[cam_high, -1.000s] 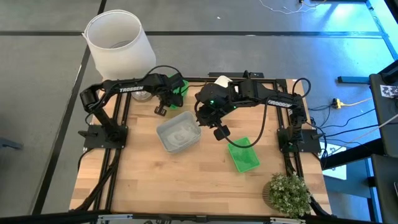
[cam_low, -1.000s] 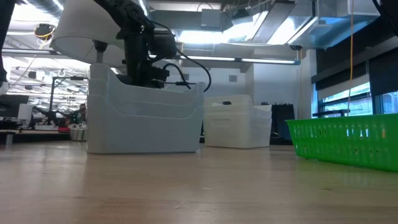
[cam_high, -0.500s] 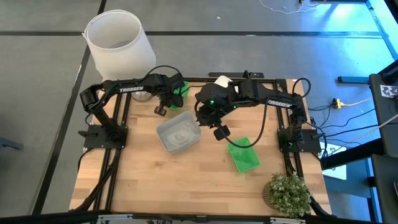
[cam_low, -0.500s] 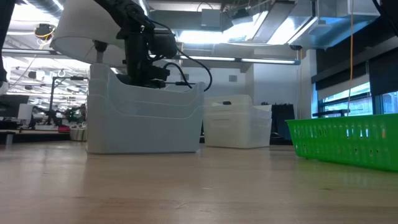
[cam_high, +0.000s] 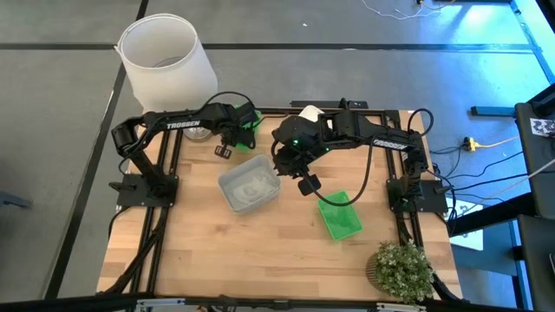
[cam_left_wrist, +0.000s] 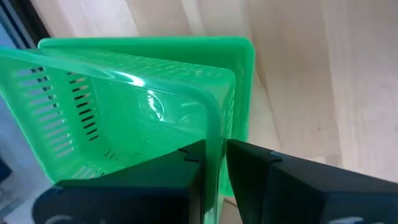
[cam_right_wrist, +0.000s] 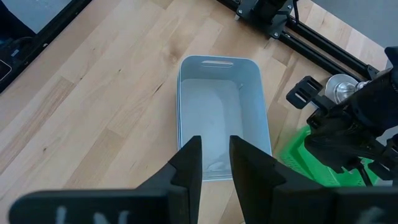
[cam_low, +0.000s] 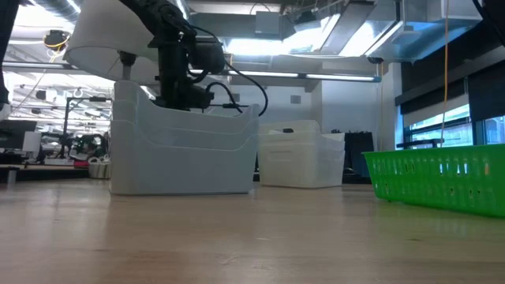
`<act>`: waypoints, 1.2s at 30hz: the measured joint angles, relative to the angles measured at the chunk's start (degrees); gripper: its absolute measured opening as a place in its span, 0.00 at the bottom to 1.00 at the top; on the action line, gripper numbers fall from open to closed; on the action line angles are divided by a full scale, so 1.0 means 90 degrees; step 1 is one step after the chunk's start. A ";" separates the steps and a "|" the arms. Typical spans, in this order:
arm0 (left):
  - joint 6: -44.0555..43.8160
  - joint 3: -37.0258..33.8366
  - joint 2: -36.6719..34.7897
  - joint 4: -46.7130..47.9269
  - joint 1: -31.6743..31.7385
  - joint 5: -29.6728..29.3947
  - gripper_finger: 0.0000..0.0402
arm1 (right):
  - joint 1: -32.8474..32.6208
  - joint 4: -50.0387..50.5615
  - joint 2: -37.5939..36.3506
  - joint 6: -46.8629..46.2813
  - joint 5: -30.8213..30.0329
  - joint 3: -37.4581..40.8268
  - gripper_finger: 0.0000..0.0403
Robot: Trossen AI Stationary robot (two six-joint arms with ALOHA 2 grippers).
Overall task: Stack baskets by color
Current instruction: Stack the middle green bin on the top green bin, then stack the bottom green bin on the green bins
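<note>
At the table's far left, one green basket lies tilted inside another green basket; in the high view the pair is mostly under my left arm. My left gripper is open, its fingers on either side of the upper basket's wall. A translucent grey basket stands mid-table. Above it my right gripper hangs open and holds nothing. A third green basket sits right of centre. A white basket at the far edge is partly hidden by my right arm. My left gripper has one finger inside and one outside the upper green basket's end wall, coming steeply from above. A slit shows between the fingers, and I cannot tell whether either still touches the wall. The basket lies tilted in the lower green basket.
A big white lampshade stands beyond the table's far left corner. A potted plant sits at the near right corner. Bare wood runs along the near edge.
My left wrist has turned a little over the green baskets. The baskets and my right arm have kept still.
</note>
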State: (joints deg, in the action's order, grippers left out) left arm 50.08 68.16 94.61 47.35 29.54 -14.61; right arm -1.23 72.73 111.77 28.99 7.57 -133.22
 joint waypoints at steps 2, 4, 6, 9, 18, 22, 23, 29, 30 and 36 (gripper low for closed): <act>-0.0082 0.0000 0.0000 0.0000 0.0000 0.0070 0.11 | 0.0000 -0.0002 0.0000 0.0000 0.0000 0.0000 0.21; -0.0159 0.0000 0.0000 0.0000 -0.0001 0.0081 0.07 | 0.0000 -0.0001 0.0000 0.0000 0.0001 0.0001 0.21; -0.0188 0.0000 0.0000 0.0000 0.0000 0.0080 0.02 | -0.0002 -0.0002 0.0000 0.0000 0.0001 0.0001 0.21; -0.0195 0.0000 0.0000 -0.0013 0.0000 0.0231 0.03 | -0.0002 -0.0002 0.0000 0.0000 0.0001 0.0001 0.21; -0.0216 0.0000 0.0000 -0.0194 0.0000 0.0646 0.12 | -0.0002 -0.0002 0.0000 0.0000 0.0000 0.0001 0.21; -0.0223 0.0000 0.0000 -0.0161 -0.0002 0.0303 0.14 | -0.0002 -0.0002 0.0000 0.0000 0.0002 0.0001 0.21; -0.0223 0.0000 0.0000 -0.0162 -0.0025 0.0123 0.15 | -0.0002 -0.0002 0.0000 0.0000 0.0002 0.0001 0.21; -0.0624 0.0058 -0.0001 -0.0173 -0.0330 -0.1099 0.14 | -0.0002 -0.0002 0.0000 -0.0002 0.0002 0.0001 0.21; -0.0788 0.0111 -0.0045 -0.0108 -0.0372 -0.1017 0.14 | -0.0002 -0.0002 0.0000 -0.0030 0.0001 0.0001 0.21; -0.1554 0.0674 -0.0610 0.0522 -0.0534 0.0119 0.15 | -0.0003 0.0311 0.0002 -0.0229 0.0006 0.0033 0.21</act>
State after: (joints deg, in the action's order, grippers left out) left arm 36.10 74.23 89.12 52.05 24.74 -13.54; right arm -1.26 75.53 111.79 26.93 7.63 -132.92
